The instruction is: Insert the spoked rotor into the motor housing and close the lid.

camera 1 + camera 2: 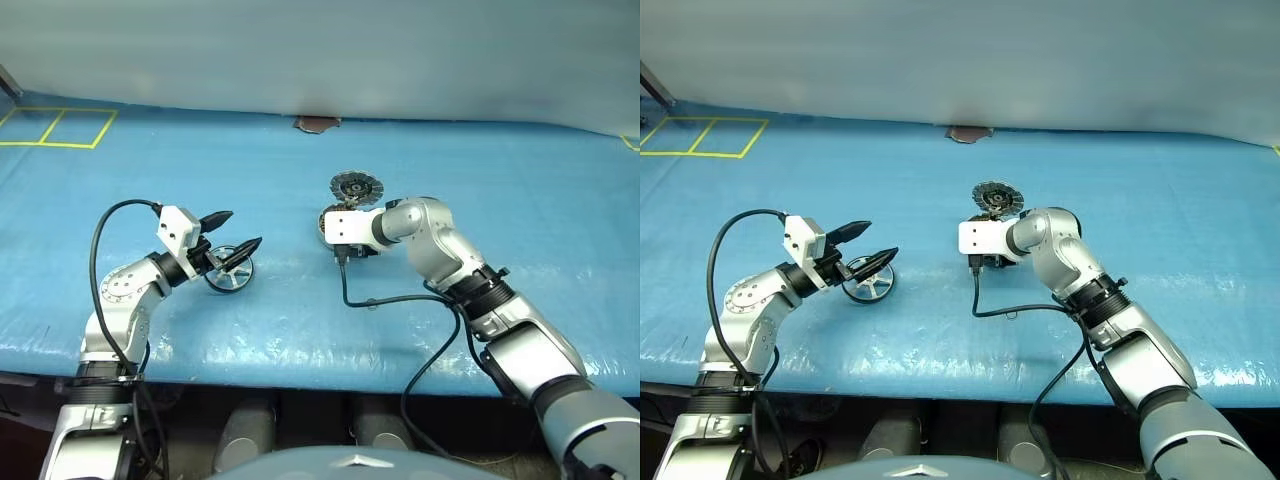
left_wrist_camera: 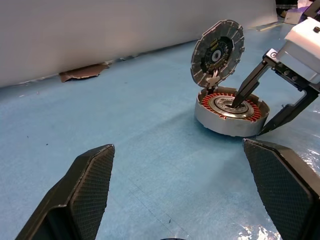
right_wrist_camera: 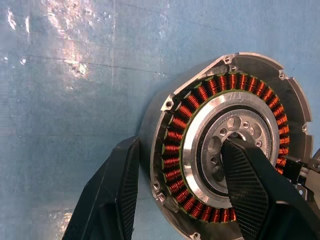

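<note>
Both arms reach over the blue table (image 1: 520, 200); the left gripper (image 1: 234, 232), released wide, points level above the spoked rotor (image 1: 229, 273). Angled downward, the right gripper (image 3: 182, 192) straddles the motor housing (image 3: 220, 150) wall, one finger inside, gripping it; the lid (image 2: 218, 52) stands upright.

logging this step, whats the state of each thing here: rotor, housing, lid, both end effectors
spoked rotor: on the blue table, not in the housing, not gripped
motor housing: open, winding ring exposed, no rotor inside
lid: swung up on its hinge, ribbed face toward the housing
left end effector: open, at the rotor
right end effector: gripping the housing, one finger inside, one outside its wall
</note>
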Action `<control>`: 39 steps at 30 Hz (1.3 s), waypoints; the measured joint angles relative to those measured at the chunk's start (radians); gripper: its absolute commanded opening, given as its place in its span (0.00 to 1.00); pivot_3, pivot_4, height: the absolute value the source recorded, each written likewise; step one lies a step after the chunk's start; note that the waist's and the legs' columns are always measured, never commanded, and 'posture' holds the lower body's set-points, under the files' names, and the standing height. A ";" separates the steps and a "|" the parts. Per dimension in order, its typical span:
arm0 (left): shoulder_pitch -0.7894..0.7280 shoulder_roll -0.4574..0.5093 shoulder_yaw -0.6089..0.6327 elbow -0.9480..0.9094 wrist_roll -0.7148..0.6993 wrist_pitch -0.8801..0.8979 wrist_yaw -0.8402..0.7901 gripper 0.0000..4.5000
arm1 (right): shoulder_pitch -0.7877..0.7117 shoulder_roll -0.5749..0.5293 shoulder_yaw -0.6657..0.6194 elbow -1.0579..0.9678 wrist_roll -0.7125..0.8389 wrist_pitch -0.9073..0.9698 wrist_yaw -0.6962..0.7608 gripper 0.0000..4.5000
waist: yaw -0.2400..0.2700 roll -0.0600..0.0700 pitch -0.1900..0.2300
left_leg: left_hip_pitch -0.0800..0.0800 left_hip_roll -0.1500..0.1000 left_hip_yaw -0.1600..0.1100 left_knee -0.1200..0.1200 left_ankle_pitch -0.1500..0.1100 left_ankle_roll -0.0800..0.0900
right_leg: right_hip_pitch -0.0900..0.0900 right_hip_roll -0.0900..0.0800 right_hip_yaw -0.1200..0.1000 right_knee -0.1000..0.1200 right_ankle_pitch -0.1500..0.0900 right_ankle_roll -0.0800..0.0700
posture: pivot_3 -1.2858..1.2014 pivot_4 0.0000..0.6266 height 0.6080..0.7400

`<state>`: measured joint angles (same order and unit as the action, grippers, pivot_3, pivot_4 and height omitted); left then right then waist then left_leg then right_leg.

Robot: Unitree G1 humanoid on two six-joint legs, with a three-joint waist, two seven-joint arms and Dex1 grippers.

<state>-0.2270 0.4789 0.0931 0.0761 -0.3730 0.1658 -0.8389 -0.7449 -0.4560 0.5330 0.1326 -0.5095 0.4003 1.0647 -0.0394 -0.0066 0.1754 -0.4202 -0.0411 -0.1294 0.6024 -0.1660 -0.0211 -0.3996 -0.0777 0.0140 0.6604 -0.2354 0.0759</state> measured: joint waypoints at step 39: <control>-0.012 -0.042 -0.006 0.062 0.017 -0.028 0.009 1.00 | 0.157 0.017 0.165 -0.425 -0.052 0.277 0.027 0.48 | 0.003 -0.001 0.000 | 0.000 0.000 -0.001 0.001 0.000 -0.001 | 0.001 0.000 -0.002 -0.001 0.000 0.001 | 0.52 0.24 1.00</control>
<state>-0.2392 0.4366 0.0867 0.1380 -0.3555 0.1378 -0.8299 -0.5877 -0.4388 0.6978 -0.2923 -0.5616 0.6773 1.0918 -0.0367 -0.0073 0.1757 -0.4204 -0.0407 -0.1308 0.6031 -0.1655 -0.0219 -0.3989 -0.0780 0.0123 0.6598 -0.2359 0.0773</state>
